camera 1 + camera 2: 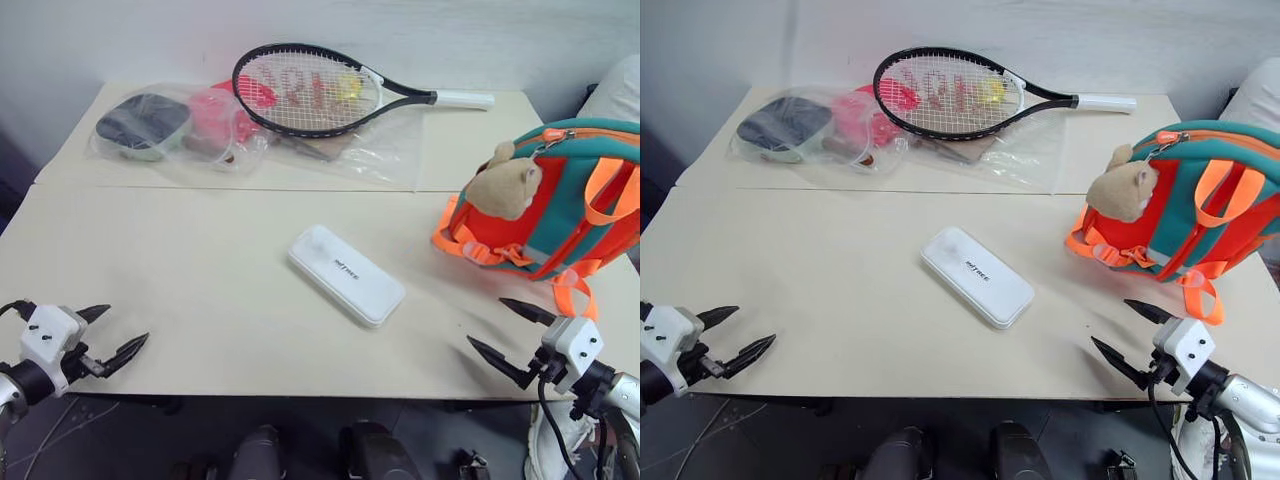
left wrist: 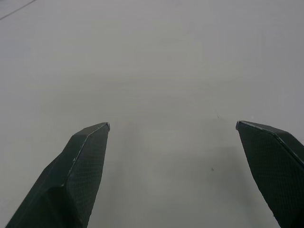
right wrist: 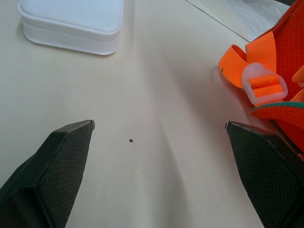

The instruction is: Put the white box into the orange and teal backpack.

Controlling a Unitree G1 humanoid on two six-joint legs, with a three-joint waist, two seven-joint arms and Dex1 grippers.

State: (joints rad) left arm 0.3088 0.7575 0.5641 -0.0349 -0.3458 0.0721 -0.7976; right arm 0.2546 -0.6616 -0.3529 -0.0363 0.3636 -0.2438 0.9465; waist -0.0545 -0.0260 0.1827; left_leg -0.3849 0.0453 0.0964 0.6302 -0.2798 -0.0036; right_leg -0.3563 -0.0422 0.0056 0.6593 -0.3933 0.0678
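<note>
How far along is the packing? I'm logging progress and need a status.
Nothing looks done: the white box lies flat mid-table, apart from the orange and teal backpack. Nothing is in hand; the left gripper and right gripper hover at the near edge, jaws open and empty. Left: grasp the box and put it into the backpack.

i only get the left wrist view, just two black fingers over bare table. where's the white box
Observer: The box lies flat mid-table, ahead of the left hand and toward the robot's right.
Operator: and the backpack
Observer: The backpack sits at the table's right edge, its zipper looking closed.
Operator: which hand's closer to the box
Observer: The right hand seems a bit closer; it is open beside the backpack's straps.
</note>
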